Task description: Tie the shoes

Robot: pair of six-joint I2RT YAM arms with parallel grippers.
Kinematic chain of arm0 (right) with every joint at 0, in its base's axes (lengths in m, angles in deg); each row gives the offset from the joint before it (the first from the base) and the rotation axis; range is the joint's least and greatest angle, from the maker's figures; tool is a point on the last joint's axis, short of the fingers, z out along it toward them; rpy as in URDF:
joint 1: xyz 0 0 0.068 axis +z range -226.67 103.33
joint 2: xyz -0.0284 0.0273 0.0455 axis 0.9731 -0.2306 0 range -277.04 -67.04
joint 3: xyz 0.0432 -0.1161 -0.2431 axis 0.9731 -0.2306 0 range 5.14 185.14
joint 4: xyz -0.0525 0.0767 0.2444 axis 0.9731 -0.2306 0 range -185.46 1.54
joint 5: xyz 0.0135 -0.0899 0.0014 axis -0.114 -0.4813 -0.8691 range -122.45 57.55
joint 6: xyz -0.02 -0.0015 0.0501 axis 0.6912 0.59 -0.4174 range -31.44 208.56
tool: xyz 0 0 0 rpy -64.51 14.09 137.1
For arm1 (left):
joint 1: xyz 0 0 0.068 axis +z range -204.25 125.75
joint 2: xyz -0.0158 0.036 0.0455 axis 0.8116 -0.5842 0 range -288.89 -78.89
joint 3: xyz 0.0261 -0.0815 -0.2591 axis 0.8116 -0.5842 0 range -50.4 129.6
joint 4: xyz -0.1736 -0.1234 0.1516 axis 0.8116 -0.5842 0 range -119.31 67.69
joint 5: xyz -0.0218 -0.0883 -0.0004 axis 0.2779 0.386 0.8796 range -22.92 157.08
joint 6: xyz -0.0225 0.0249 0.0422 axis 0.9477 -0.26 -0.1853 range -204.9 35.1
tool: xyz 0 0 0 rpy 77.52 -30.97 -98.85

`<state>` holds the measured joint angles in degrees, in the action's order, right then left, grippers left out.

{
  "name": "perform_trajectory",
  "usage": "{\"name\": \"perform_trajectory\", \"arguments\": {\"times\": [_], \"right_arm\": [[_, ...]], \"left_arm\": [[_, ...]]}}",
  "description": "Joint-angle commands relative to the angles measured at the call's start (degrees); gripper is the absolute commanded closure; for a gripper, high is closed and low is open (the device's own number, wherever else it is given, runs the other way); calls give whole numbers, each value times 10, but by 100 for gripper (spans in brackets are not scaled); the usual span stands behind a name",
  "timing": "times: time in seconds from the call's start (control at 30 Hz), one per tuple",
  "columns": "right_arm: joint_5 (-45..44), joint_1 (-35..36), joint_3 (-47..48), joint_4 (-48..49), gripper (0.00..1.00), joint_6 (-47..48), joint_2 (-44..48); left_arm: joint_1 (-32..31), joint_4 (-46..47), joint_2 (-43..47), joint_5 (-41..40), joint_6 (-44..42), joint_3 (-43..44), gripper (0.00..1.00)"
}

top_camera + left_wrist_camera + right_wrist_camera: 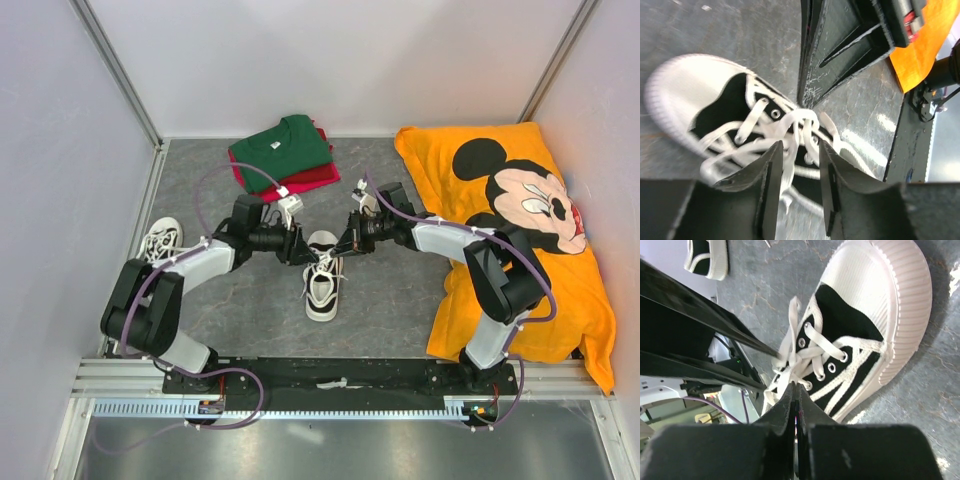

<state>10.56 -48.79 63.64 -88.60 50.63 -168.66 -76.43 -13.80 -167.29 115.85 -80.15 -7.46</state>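
One shoe (160,240) lies by the left edge of the bench (400,300), right beside the left arm, its opening facing up. At the far edge, left of centre, a folded green shirt (280,148) rests on a red shirt (305,180). The small white label at the green one's collar is too small to read.

The left end effector (300,248) hangs just left of the other shoe's laces. In the left wrist view its fingers (767,190) stand spread, and a strand of the white laces (790,122) runs through the gap between them without being pinched.

This middle shoe (323,285) sits near the centre of the bench, rubber toe toward the far edge, laces crossed over the dark tongue.

The right end effector (347,243) comes in from the shoe's right. In the right wrist view its tips (795,387) are pressed together right at the lace crossing. Whether a strand is caught between them I cannot tell.

An orange cloth (520,300) covers the right side of the bench, printed with a Mickey Mouse face (525,200).
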Motion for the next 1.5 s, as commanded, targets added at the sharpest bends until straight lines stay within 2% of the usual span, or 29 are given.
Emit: {"name": "perform_trajectory", "arguments": {"times": [0.0,0.13,0.17,0.23,0.27,0.33,0.37,0.47,0.53,0.57,0.6,0.83,0.97,1.1,1.33,1.43,1.47], "right_arm": [[-3,-1,0,-23,100,38,27],[1,4,-1,-23,100,46,32],[1,6,-1,-23,100,48,33],[5,11,1,-25,100,49,34],[5,12,3,-28,100,50,35],[5,17,5,-30,100,54,37],[5,17,8,-35,100,56,38],[2,20,14,-42,100,63,38],[2,22,14,-44,100,64,36],[1,23,15,-47,100,65,37],[1,23,16,-48,100,66,36],[1,24,21,-60,100,74,35],[2,24,24,-64,100,76,32],[2,24,28,-66,100,76,30],[3,24,32,-69,100,76,28],[2,24,34,-75,100,82,30],[2,23,33,-77,100,83,32]], "left_arm": [[37,-174,79,26,-162,40,51],[60,-271,96,40,-304,70,47],[62,-304,95,42,-388,75,46],[66,-335,90,59,-489,86,45],[66,-356,89,62,-596,87,45],[66,-360,77,64,-681,84,43],[66,-361,70,66,-754,84,43],[65,-361,36,71,-857,94,33],[63,-362,16,72,-895,108,20],[62,-362,-3,70,-918,113,18],[57,-362,-15,64,-930,117,9],[42,-338,-80,45,-967,157,10],[32,-335,-102,34,-983,174,15],[20,-342,-111,26,-1005,178,31],[10,-355,-117,2,-1054,166,40],[6,-355,-121,-15,-1054,167,55],[6,-356,-121,-24,-1054,167,65]]}}
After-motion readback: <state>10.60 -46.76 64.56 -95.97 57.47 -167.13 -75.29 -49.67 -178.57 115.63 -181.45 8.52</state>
